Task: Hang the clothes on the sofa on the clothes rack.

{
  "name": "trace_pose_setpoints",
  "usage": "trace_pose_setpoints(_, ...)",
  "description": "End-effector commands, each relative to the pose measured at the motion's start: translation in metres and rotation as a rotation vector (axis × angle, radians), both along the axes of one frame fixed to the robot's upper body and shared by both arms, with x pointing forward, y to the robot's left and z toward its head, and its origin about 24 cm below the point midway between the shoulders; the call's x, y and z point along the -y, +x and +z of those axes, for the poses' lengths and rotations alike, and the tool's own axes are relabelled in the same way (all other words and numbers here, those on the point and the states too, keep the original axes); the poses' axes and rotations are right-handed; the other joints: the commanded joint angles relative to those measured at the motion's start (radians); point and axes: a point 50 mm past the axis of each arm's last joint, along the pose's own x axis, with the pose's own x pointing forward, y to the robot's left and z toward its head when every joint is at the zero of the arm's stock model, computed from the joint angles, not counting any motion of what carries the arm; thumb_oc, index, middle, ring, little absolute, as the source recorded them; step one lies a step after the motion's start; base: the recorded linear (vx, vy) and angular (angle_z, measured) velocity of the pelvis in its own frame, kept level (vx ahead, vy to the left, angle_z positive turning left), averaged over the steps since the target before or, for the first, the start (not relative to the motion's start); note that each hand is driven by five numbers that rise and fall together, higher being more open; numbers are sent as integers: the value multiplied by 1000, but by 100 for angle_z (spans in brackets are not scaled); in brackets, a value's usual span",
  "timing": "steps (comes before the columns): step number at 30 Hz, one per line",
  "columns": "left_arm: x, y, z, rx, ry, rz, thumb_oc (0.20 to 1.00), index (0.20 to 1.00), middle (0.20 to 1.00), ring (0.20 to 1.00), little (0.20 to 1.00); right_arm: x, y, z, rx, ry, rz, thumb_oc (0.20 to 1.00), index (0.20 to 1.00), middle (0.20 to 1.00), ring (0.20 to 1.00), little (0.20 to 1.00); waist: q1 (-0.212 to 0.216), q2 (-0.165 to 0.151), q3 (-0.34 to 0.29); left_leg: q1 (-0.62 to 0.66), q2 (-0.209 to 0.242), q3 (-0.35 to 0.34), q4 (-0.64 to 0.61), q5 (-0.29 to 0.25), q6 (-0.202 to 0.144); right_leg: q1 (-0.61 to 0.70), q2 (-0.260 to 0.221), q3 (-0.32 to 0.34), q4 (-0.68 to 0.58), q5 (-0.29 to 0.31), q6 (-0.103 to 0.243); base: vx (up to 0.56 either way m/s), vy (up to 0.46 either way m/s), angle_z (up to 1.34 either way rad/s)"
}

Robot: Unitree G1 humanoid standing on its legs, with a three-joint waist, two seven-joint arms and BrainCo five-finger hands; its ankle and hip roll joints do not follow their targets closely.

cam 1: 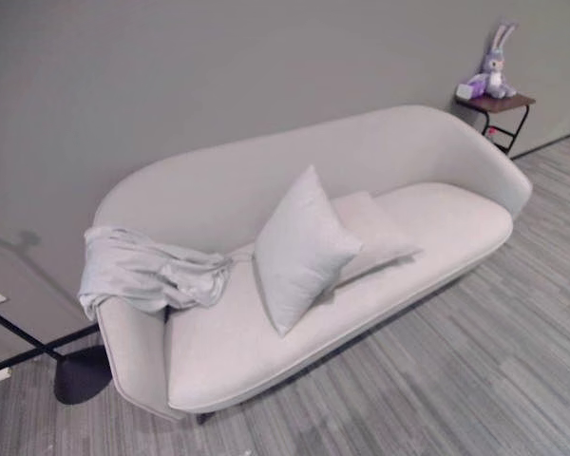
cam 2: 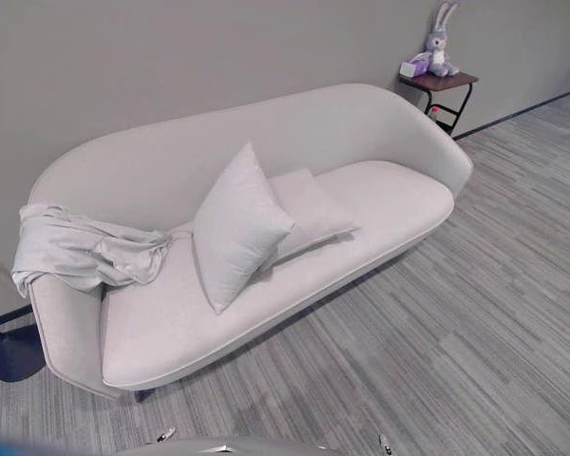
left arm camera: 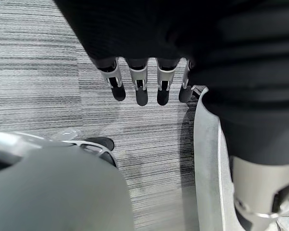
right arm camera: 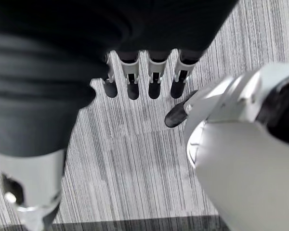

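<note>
Starting | garment [cam 1: 147, 271] draped over sofa [cam 1: 437, 218] left armrest | left hand [left arm camera: 142, 84], right hand [right arm camera: 142, 79] hang empty, fingers straight | risk: loose folds slip off when gripped

left hand [left arm camera: 139, 72] fingers straight, right hand [right arm camera: 144, 72] fingers straight

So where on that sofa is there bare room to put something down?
The seat is bare from the flat cushion to the far arm. The front strip below the upright pillow is free. The near arm is crowded by the garment.
</note>
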Motion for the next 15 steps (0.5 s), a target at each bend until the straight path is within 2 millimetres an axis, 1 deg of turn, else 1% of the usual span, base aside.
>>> trace_pose_setpoints(1, 10, 13, -1, 26, -25, 39, 1000, 1000, 1000, 1000, 1000, -5, 12, 1, -22, 13, -1, 1000, 1000, 1000, 1000, 1000, 17, -18, 5, 33, 23, 17, -71, 59, -56, 25, -25, -29, -70, 13, 52, 0, 0, 0)
trace_pose_setpoints(5, 10, 18, 0, 46, -19, 54, 1000, 1000, 1000, 1000, 1000, -7, 15, 1, -15, 10, 32, 1000, 1000, 1000, 1000, 1000, 20, -17, 5, 35, 24, 17, -70, 59, -56, 27, -26, -30, -70, 14, 52, 0, 0, 0)
trace_pose_setpoints(6, 8, 21, 1, 63, -15, 101, 1000, 1000, 1000, 1000, 1000, -8, 16, 0, -17, 8, 61, 1000, 1000, 1000, 1000, 1000, 24, -18, 5, 35, 23, 16, -70, 59, -56, 27, -26, -32, -70, 14, 52, 0, 0, 0)
trace_pose_setpoints(8, 8, 20, 1, 59, -18, 130, 1000, 1000, 1000, 1000, 1000, -8, 15, 0, -24, 3, 92, 1000, 1000, 1000, 1000, 1000, 21, -18, 4, 36, 24, 15, -70, 59, -57, 29, -26, -32, -70, 14, 52, 0, 0, 0)
trace_pose_setpoints(12, 8, 21, 1, 62, -18, 118, 1000, 1000, 1000, 1000, 1000, -8, 15, 0, -28, 2, 130, 1000, 1000, 1000, 1000, 1000, 19, -16, 4, 38, 24, 13, -71, 59, -57, 32, -26, -35, -70, 14, 50, 0, 0, 0)
trace_pose_setpoints(15, 10, 18, 0, 53, -26, 102, 1000, 1000, 1000, 1000, 1000, -8, 13, 0, -36, -5, 167, 1000, 1000, 1000, 1000, 1000, 20, -15, 6, 39, 23, 11, -71, 60, -57, 33, -26, -38, -70, 15, 50, 0, 0, 0)
